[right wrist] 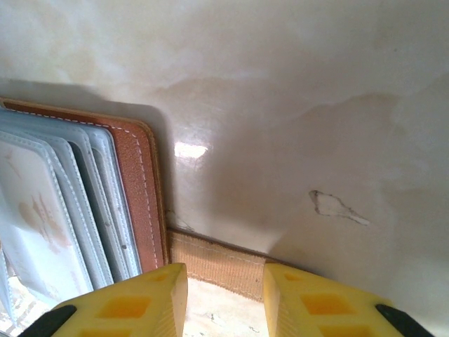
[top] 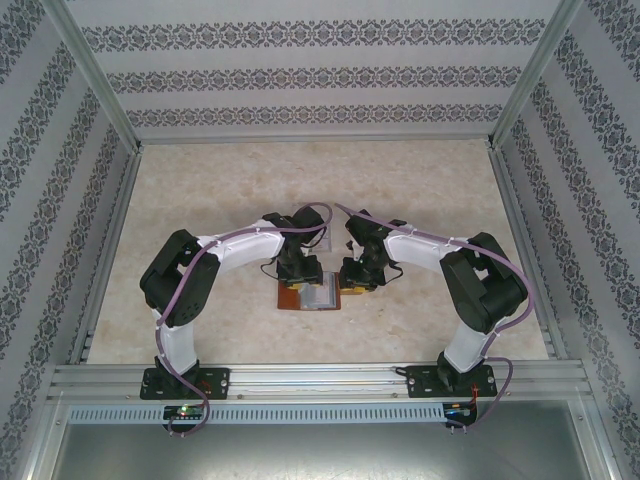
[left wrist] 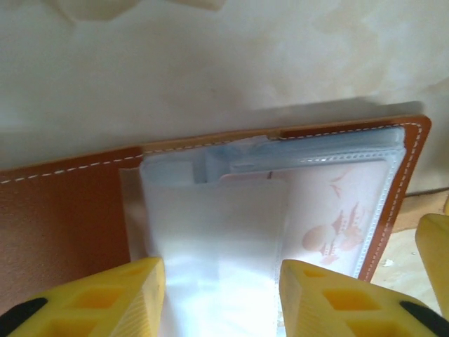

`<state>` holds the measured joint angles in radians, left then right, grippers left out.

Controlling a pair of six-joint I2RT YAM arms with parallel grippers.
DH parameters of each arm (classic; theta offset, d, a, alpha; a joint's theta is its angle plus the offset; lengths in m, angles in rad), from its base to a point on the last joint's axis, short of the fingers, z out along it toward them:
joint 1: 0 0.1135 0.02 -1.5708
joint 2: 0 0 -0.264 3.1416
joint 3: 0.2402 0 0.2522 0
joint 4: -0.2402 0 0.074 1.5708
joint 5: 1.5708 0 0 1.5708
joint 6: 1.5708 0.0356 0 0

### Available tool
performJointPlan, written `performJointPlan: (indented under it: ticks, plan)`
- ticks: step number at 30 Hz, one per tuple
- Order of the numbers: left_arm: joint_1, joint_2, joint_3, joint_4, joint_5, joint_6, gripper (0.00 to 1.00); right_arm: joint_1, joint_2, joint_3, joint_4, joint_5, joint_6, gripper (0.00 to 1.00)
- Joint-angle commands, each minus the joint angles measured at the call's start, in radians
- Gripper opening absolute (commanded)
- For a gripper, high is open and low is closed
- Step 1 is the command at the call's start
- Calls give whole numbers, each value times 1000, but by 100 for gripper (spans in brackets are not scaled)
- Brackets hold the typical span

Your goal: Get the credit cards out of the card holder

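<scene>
The card holder (top: 290, 298) lies open and flat at the centre of the table (top: 200, 200), brown leather down and clear sleeves (left wrist: 210, 232) fanned upward. From the left wrist I can see one of the credit cards (left wrist: 337, 225), pale with a reddish print, tucked in a sleeve at about 4 o'clock from the middle of the fan. Edges of other cards show near 12 o'clock, too blurred to count. I judge that at least one card is out already.

My left gripper (left wrist: 221, 270) hangs right over the sleeves, jaws spread, with one translucent leaf running down into the gap. I cannot tell whether either finger touches it. My right gripper (right wrist: 224, 277) sits at 3 o'clock from the holder, just off its stitched edge, jaws also apart with nothing pinched. A tan tab (right wrist: 217, 261) lies on the table under that gap, and I can't tell whether the fingers touch it.

I take this as extraction under way: holder opened, next card not yet gripped. Next I'd want the right gripper to pin the leather or tab while the left closes on an exposed card edge and draws it out along its sleeve, without dragging the whole holder.
</scene>
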<state>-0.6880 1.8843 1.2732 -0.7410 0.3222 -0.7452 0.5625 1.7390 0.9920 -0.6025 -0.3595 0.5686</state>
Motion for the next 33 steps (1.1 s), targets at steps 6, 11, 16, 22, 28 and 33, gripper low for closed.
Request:
performJointPlan:
  ticks: [6, 11, 16, 22, 28, 33]
  plan:
    - [-12, -20, 29, -99, -91, 13, 52, -9, -10, -29, -11, 26, -6, 36]
    - [-12, -33, 29, -96, -92, 11, 52, -9, -11, -30, -10, 25, -5, 36]
    - [-13, -71, 29, -55, -53, -1, 47, -9, -19, -31, -13, 26, -5, 36]
    - [-14, -86, 18, 51, 85, -22, 45, -9, -19, -30, -14, 27, -6, 36]
    - [-15, -39, 0, 132, 191, -38, 46, -9, -22, -26, -19, 28, -5, 36]
    - [-16, 2, 1, 140, 219, -32, 49, -9, -22, -27, -20, 28, -3, 36]
